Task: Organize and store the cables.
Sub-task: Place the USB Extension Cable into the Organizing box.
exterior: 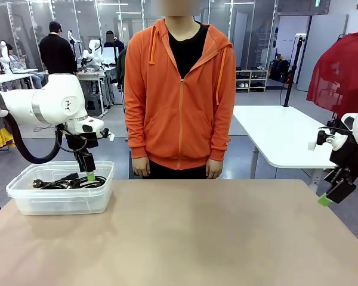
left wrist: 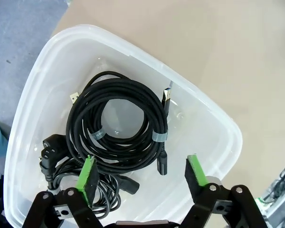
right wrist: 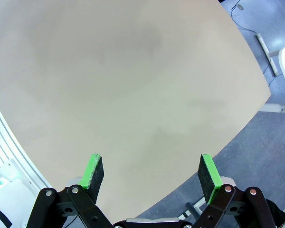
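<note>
Tabletop (exterior: 197,232) bare; bin (exterior: 24,199) with cables (left wrist: 118,133) at left edge

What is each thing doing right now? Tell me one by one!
Cables: coiled, lying inside the bin.
Clear plastic bin: open, no lid, on the table's left corner.
Left gripper: jaws open, holding nothing, above the bin.
Right gripper: jaws open, holding nothing.

Beige table (exterior: 215,232), clear plastic bin (exterior: 59,199) at its left edge
</note>
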{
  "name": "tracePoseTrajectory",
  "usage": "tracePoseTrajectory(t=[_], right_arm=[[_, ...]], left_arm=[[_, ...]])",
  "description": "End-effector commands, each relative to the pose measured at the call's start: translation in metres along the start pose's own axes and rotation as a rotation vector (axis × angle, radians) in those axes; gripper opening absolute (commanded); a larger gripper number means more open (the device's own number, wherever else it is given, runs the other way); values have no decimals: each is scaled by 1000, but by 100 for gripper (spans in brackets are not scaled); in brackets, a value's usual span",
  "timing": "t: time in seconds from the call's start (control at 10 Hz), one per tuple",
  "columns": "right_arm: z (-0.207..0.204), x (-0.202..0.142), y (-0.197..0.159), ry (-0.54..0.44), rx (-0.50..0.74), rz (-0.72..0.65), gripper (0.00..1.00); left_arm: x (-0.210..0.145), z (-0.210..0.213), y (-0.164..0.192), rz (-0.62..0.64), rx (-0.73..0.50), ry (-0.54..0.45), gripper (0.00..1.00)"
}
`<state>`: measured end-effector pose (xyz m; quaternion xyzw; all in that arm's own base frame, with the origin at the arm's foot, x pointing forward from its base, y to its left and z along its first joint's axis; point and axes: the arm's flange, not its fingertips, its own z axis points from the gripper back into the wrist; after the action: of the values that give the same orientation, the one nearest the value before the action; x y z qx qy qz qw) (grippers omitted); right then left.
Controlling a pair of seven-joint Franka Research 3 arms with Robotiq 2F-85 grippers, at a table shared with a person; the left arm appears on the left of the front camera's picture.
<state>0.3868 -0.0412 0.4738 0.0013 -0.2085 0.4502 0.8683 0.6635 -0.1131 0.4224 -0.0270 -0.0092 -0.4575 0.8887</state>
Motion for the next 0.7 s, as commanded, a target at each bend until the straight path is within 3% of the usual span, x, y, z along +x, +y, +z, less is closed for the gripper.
tracePoseTrajectory(t=[0.0,0.6], right_arm=[[0,2,-2,10,1,-7,100],[0,2,-2,10,1,-7,100]], left_arm=[[1,0,-1,-17,0,1,100],[1,0,-1,-17,0,1,100]])
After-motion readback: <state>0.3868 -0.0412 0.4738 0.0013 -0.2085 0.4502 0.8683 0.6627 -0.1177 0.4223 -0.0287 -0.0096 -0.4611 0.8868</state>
